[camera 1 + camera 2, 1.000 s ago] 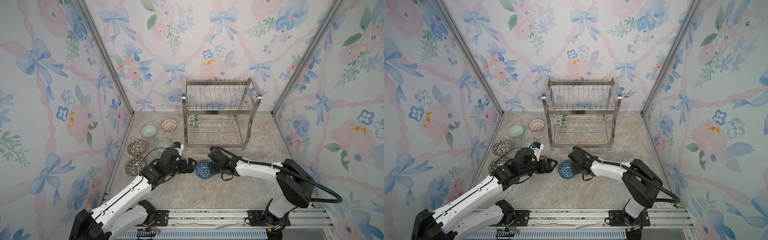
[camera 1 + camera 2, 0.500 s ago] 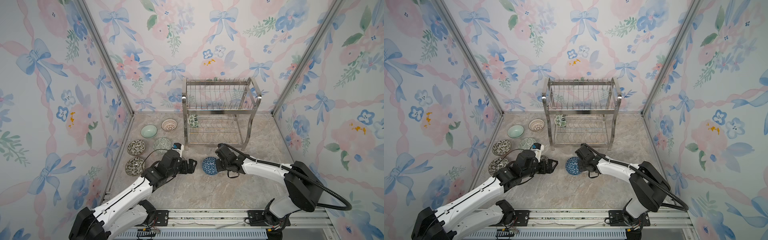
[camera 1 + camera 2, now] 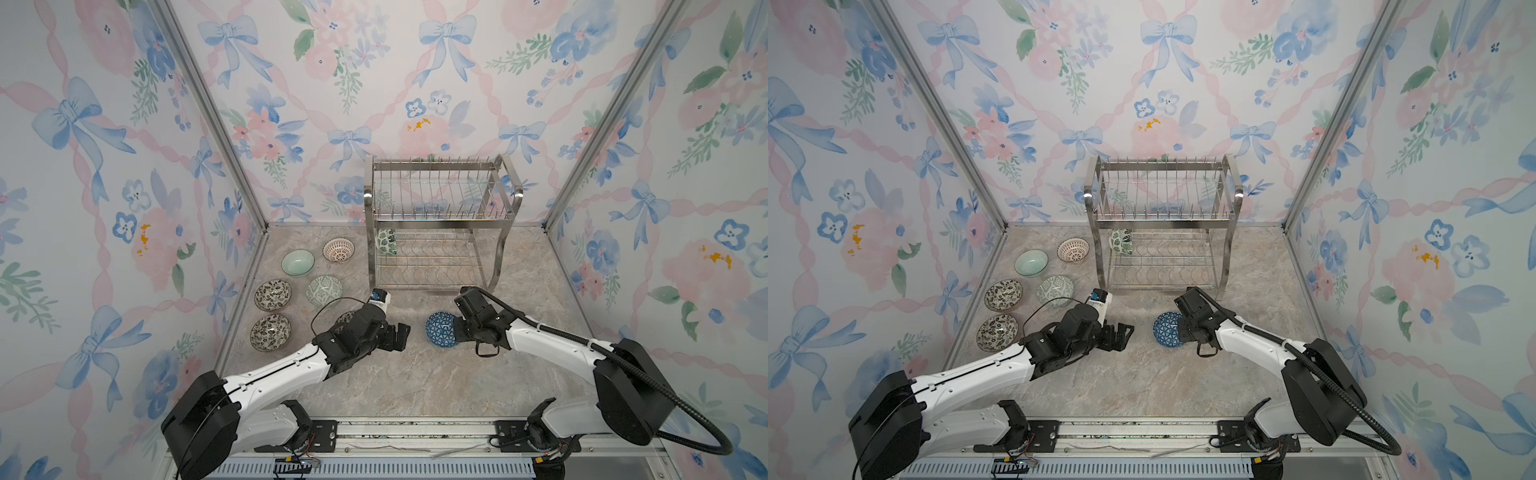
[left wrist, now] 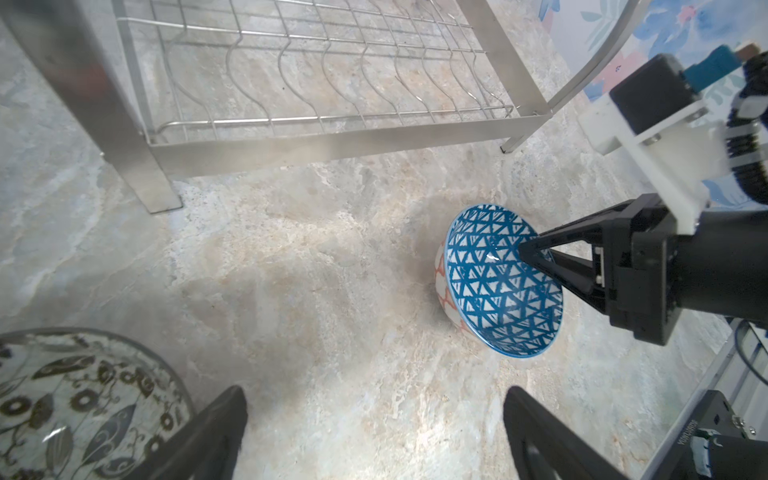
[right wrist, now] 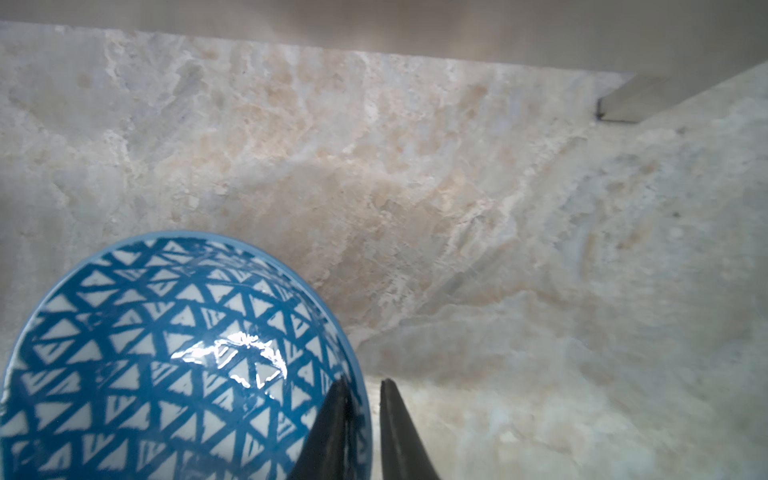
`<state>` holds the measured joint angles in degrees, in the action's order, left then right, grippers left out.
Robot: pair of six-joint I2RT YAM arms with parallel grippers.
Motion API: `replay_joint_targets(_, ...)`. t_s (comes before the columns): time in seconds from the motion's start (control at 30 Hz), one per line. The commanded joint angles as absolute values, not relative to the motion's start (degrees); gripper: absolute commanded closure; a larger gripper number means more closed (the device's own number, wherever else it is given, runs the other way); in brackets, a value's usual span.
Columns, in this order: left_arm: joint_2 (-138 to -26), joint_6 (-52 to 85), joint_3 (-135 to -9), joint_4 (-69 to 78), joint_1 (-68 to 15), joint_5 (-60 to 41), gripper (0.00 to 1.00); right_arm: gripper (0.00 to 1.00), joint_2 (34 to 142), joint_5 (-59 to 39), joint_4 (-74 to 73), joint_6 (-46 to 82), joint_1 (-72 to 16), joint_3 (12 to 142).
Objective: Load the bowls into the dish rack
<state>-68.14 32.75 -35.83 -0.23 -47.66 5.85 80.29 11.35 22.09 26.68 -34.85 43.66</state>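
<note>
Right wrist: glossy round triangle-patterned bowl (image 5: 166, 365)

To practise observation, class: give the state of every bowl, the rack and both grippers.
blue-triangle bowl: tilted, rim pinched.
right gripper: shut on blue-triangle bowl.
left gripper: open, empty.
dish rack: upright.
green-leaf bowl: on edge, lower tier.
pale green bowl: upright, unloaded.
red lattice bowl: upright, unloaded.
green geometric bowl: upright, unloaded.
far dark floral bowl: upright, unloaded.
near dark floral bowl: upright, unloaded.
</note>
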Motion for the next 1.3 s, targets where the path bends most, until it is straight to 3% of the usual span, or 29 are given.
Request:
replay_joint_targets(0.0,-70.96,26.9,-38.59,5.78,-49.16,8.78,0.02,0.81,77.27,11.4,25.78,25.23,-31.2,41.58)
replay_joint_targets(0.23,-78.84,14.04,-40.55,16.53,-51.68,10.26,0.02,0.81,73.5,8.65,26.0,23.96,-24.38,38.62)
replay_joint_targets(0.73,-101.92,3.7,-57.35,18.01,-52.8,2.44,0.02,0.8,73.99,7.35,27.65,25.54,-17.99,38.15)
replay_joint_targets(1.27,-110.1,-5.98,-62.22,20.02,-52.8,-2.61,0.02,0.79,76.28,2.92,26.23,28.64,-4.9,38.4)
